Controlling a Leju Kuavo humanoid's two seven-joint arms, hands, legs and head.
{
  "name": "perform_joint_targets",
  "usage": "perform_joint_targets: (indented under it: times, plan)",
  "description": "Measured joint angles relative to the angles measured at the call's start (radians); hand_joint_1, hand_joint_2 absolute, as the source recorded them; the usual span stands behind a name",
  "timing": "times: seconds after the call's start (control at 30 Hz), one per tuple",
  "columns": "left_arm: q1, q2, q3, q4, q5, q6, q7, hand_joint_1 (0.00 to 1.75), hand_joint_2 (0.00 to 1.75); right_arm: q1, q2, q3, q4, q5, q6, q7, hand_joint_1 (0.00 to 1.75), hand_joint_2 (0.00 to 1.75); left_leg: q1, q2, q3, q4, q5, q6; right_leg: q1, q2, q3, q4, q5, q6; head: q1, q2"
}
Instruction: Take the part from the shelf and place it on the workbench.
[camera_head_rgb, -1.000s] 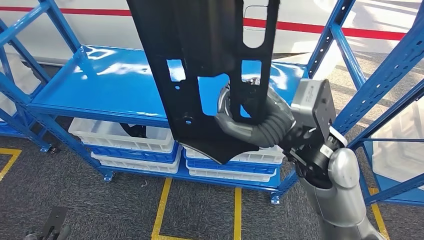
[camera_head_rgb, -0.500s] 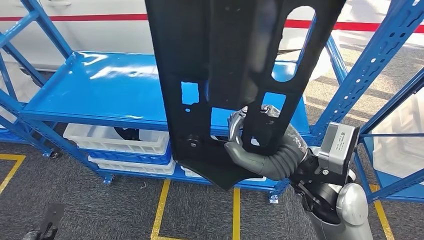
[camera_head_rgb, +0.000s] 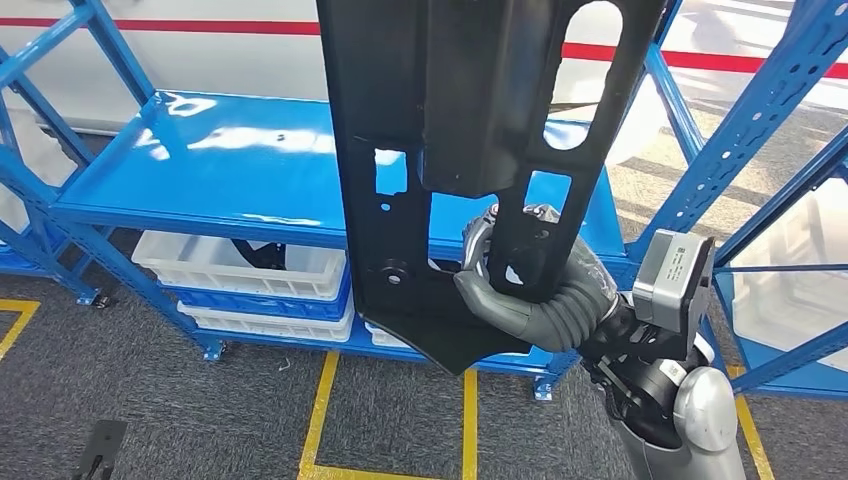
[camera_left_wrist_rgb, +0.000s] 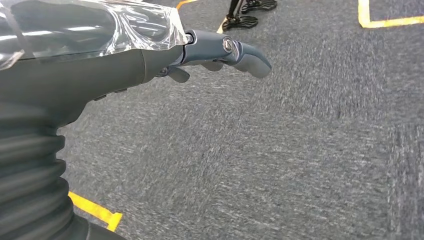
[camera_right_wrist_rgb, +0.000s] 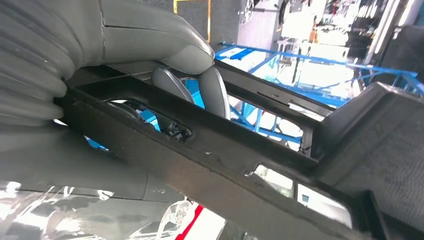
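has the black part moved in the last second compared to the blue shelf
Yes. The black part in the right hand has shifted rightward along the blue shelf, now covering more of its right end.

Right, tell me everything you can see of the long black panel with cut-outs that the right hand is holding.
The long black panel with cut-outs looks like matte moulded plastic. It has a raised boxy section in the middle, a long rounded slot, several squarish windows and small holes. It hangs roughly upright in the air in front of the blue metal shelf, touching no shelf. The right hand grips a narrow bar near its lower end, fingers hooked through an opening.
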Motion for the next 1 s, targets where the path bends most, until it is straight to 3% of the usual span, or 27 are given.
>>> perform_joint_targets:
  times: [0.03,0.07,0.1,0.13,0.2,0.27,0.37,0.43,0.53,0.57,0.6,0.63,0.67,0.73,0.77,0.8,0.87,0.9,0.93,1.0]
  plan:
    - [0.001,0.0,0.001,0.0,-0.002,-0.001,0.009,0.0,1.75,0.001,0.0,-0.002,0.0,0.0,-0.001,0.001,1.75,1.75,0.0,0.006,-0.007,0.0,0.005,0.001,-0.001,0.0,-0.02,0.068,-0.035,0.004,0.0,0.0]
    - [0.001,0.0,0.001,0.0,-0.004,-0.003,0.02,0.0,1.75,0.002,0.0,-0.003,0.0,0.0,-0.001,0.003,1.75,1.75,0.0,0.013,-0.015,0.001,0.011,0.001,-0.003,-0.001,-0.028,0.112,-0.051,0.007,0.0,0.0]
    - [0.001,0.0,0.002,0.0,-0.005,-0.006,0.033,0.0,1.75,0.002,0.0,-0.004,0.0,0.0,-0.002,0.004,1.75,1.75,0.0,0.02,-0.021,0.001,0.016,0.0,-0.004,-0.003,-0.018,0.119,-0.047,0.009,0.0,0.0]
    - [0.001,-0.001,0.002,0.001,-0.005,-0.008,0.044,0.0,1.75,0.002,-0.001,-0.005,0.001,0.0,-0.003,0.004,1.75,1.75,0.0,0.028,-0.027,0.001,0.021,-0.002,-0.006,-0.007,0.014,0.085,-0.025,0.01,0.0,0.0]
    - [0.002,-0.001,0.002,0.001,-0.006,-0.012,0.059,0.0,1.75,0.0,-0.001,-0.006,0.0,0.0,-0.004,0.006,1.75,1.75,-0.001,0.042,-0.035,0.003,0.029,-0.009,-0.007,-0.035,0.117,-0.065,0.025,0.01,0.0,0.0]
    - [0.002,-0.002,0.002,0.001,-0.007,-0.015,0.065,0.0,1.75,-0.004,-0.001,-0.007,0.0,0.0,-0.006,0.007,1.75,1.75,-0.004,0.056,-0.039,0.004,0.039,-0.021,-0.002,-0.059,0.184,-0.179,0.048,0.002,-0.001,0.0]
    - [0.003,-0.002,0.002,0.001,-0.01,-0.019,0.065,0.0,1.75,-0.005,-0.002,-0.01,0.0,0.0,-0.011,0.008,1.75,1.75,-0.003,0.073,-0.043,0.005,0.051,-0.041,0.002,-0.044,0.177,-0.199,0.062,-0.021,-0.002,0.0]
    - [0.004,-0.002,0.001,0.001,-0.014,-0.02,0.065,0.0,1.75,-0.005,-0.002,-0.01,0.0,0.0,-0.012,0.008,1.75,1.75,0.001,0.051,-0.06,0.045,0.005,-0.052,-0.001,-0.028,0.159,-0.199,0.08,-0.038,-0.003,0.0]
    - [0.005,-0.001,0.002,0.001,-0.017,-0.02,0.065,0.0,1.75,-0.006,-0.002,-0.01,-0.001,0.0,-0.012,0.009,1.75,1.75,0.0,0.004,-0.116,0.233,-0.135,-0.058,0.001,-0.001,0.12,-0.199,0.113,-0.053,-0.005,0.0]
    - [0.005,-0.001,0.002,0.001,-0.017,-0.02,0.065,0.0,1.75,-0.006,-0.002,-0.01,-0.001,0.0,-0.012,0.009,1.75,1.75,-0.001,-0.001,-0.125,0.287,-0.156,-0.057,0.003,0.011,0.106,-0.199,0.124,-0.054,-0.005,0.0]
    - [0.005,-0.001,0.002,0.001,-0.017,-0.02,0.065,0.0,1.75,-0.005,-0.002,-0.01,-0.001,0.0,-0.012,0.01,1.75,1.75,-0.002,-0.003,-0.119,0.31,-0.155,-0.053,0.006,0.022,0.092,-0.198,0.135,-0.055,-0.005,0.0]
    - [0.005,-0.001,0.002,0.001,-0.017,-0.02,0.065,0.0,1.75,-0.005,-0.002,-0.01,-0.001,0.0,-0.012,0.01,1.75,1.75,-0.005,-0.005,-0.094,0.294,-0.135,-0.047,0.008,0.035,0.078,-0.198,0.147,-0.054,-0.005,0.0]
    - [0.004,-0.001,0.002,0.001,-0.017,-0.02,0.065,0.0,1.75,-0.005,-0.002,-0.011,-0.001,0.0,-0.012,0.01,1.75,1.75,-0.008,-0.013,-0.053,0.241,-0.107,-0.038,0.01,0.046,0.065,-0.198,0.157,-0.053,-0.005,0.0]
    - [0.002,0.0,0.001,0.002,-0.018,-0.02,0.064,0.0,1.75,-0.006,-0.002,-0.011,-0.003,0.0,-0.012,0.011,1.75,1.75,-0.015,-0.056,0.049,0.083,-0.078,-0.015,0.012,0.066,0.046,-0.197,0.178,-0.049,-0.004,0.0]
    - [0.002,0.0,0.001,0.002,-0.018,-0.021,0.064,0.0,1.75,-0.006,-0.002,-0.011,-0.004,0.0,-0.012,0.011,1.75,1.75,-0.018,-0.075,0.084,0.024,-0.077,-0.007,0.011,0.074,0.039,-0.2,0.189,-0.045,-0.004,0.0]
    - [0.002,0.001,0.001,0.002,-0.019,-0.021,0.063,0.0,1.75,-0.006,-0.002,-0.011,-0.004,0.0,-0.012,0.011,1.75,1.75,-0.02,-0.086,0.102,-0.013,-0.08,-0.001,0.009,0.082,0.035,-0.203,0.199,-0.039,-0.004,0.0]
    - [0.0,0.0,0.001,0.003,-0.02,-0.021,0.064,0.0,1.75,-0.006,-0.003,-0.013,-0.005,-0.001,-0.012,0.01,1.75,1.75,-0.019,-0.072,0.099,-0.03,-0.065,0.004,0.007,0.102,0.03,-0.216,0.222,-0.023,-0.004,0.0]
    - [-0.003,0.0,0.001,0.003,-0.02,-0.022,0.064,0.0,1.75,-0.005,-0.005,-0.015,-0.005,-0.001,-0.013,0.01,1.75,1.75,-0.017,-0.061,0.094,-0.038,-0.053,0.008,0.009,0.099,0.023,-0.214,0.218,-0.016,-0.005,0.0]
    - [-0.005,0.0,0.001,0.003,-0.02,-0.022,0.064,0.0,1.75,-0.006,-0.006,-0.017,-0.005,-0.001,-0.013,0.011,1.75,1.75,-0.015,-0.049,0.088,-0.046,-0.039,0.012,0.011,0.084,0.011,-0.196,0.194,-0.011,-0.003,0.0]
    - [-0.005,-0.001,0.001,0.003,-0.02,-0.023,0.063,0.0,1.75,-0.006,-0.008,-0.02,-0.005,-0.001,-0.013,0.011,1.75,1.75,-0.014,-0.024,0.07,-0.053,-0.013,0.016,0.01,0.032,-0.026,-0.091,0.091,-0.001,0.001,0.0]
